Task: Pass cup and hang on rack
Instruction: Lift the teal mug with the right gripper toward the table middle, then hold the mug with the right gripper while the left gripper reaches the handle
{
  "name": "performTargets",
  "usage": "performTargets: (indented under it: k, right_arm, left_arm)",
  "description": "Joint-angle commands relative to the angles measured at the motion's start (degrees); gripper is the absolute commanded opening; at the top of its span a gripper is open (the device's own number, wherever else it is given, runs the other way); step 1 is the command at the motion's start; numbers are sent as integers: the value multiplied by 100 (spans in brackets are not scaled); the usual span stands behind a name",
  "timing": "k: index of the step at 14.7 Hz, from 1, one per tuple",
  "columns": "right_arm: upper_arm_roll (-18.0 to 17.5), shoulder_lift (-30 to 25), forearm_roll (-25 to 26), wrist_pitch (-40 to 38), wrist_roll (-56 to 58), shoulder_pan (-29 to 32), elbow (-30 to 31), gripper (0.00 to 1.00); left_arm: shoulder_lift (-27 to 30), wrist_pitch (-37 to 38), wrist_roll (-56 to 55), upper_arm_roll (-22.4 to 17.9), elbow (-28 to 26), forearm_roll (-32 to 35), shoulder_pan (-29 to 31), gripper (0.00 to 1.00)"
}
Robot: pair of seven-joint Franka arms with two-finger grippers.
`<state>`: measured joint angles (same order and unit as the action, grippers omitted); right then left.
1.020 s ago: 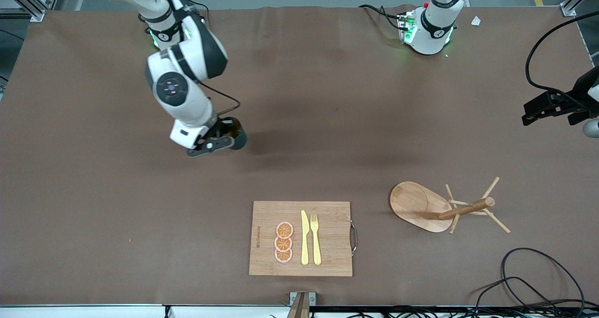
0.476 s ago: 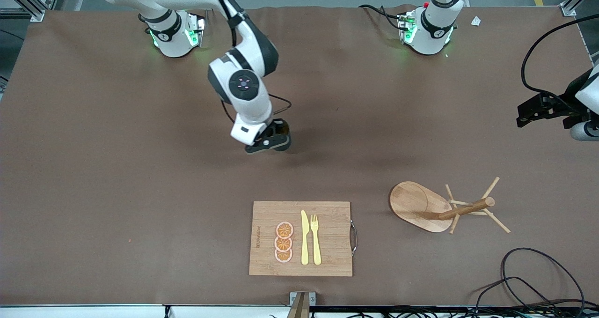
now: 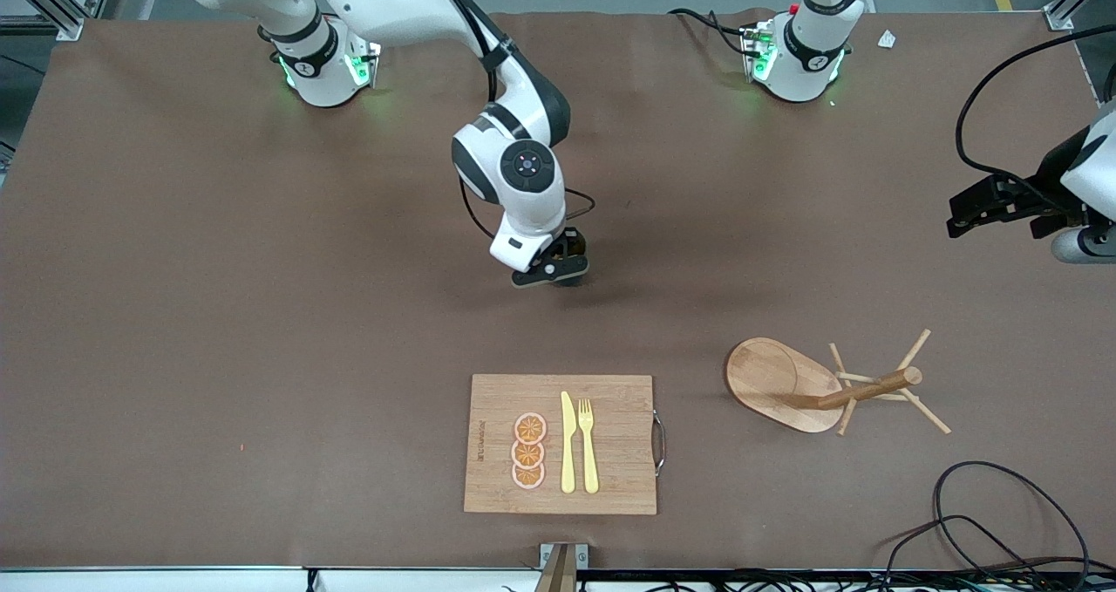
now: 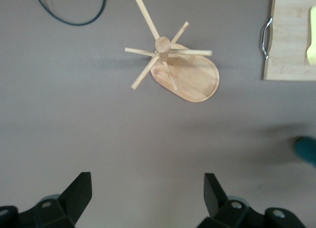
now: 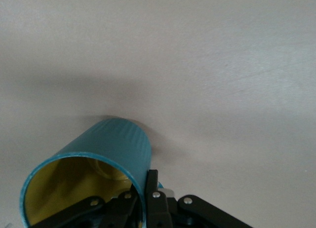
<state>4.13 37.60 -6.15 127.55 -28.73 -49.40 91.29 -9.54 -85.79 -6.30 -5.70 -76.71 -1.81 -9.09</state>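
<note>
Front view showed us mid-handover: our right gripper (image 3: 551, 269) hung over the bare middle of the table (image 3: 174, 313), between the two arm bases and the cutting board (image 3: 558, 444), with the cup (image 3: 571, 256) mostly hidden under the wrist. From the right wrist view we saw why the hold looked as it did: the fingers (image 5: 150, 193) were clamped on the cup's (image 5: 94, 173) rim wall, one inside the yellow interior and one outside on the ribbed teal skin. We judged that this hold left the cup's body free for the other hand to take. The handle did not show there.

Our left gripper (image 3: 1003, 204) hovered over the left arm's end of the table, jaws spread wide and holding nothing. In its wrist view the two fingertips (image 4: 81, 191) stood well apart above bare tabletop, with the rack (image 4: 175, 65) in sight and a sliver of the cup (image 4: 307, 150) at the picture's edge. We read that posture as readiness to receive.

The rack (image 3: 819, 387) stood toward the left arm's end, beside the cutting board, within the left arm's reach, which we took as the reason for passing the cup at all. Its pegs were bare; the hanging was not yet done.
</note>
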Motion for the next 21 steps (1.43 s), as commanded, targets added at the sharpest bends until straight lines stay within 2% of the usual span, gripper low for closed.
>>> performTargets:
  k: [1,4,6,7,8,9,10,16,19,21]
  right_arm:
    - [62,46,-123,-73,-62,-61,-137,0]
    - [53,89,-115,-72,-281,-175,-146,0]
    - [53,98,-115,-73,-300,-184,-146,1]
    - [53,98,-115,-73,-291,-176,-146,4]
    - [53,107,-115,-73,-274,-167,-146,12]
    - [53,116,-123,-73,-282,-158,-146,32]
    - [62,116,-123,-73,-282,-149,-146,99]
    - [62,-15,-431,-414,-212,-79,-383,100]
    - [132,-734,-484,-1343,-290,376,-287,100]
    - [194,-1086,-458,-1907,-221,1025,-278,100]
  left_arm:
    - [49,45,-948,165,-45,-83,4,100]
    - [31,344,-1512,507,-45,424,-101,100]
    - [31,344,-2213,702,-37,524,-189,100]
    - [31,353,-2496,772,-45,515,-207,100]
    - [31,353,-2699,851,-45,480,-216,100]
    - [31,353,-2875,878,-45,436,-224,100]
    - [31,353,-3094,939,-45,427,-259,100]
    - [-83,353,-4878,1650,-45,524,-435,100]
    - [-162,344,-5398,1687,-37,655,-786,100]
    - [-232,344,-5652,1695,-37,804,-1049,100]
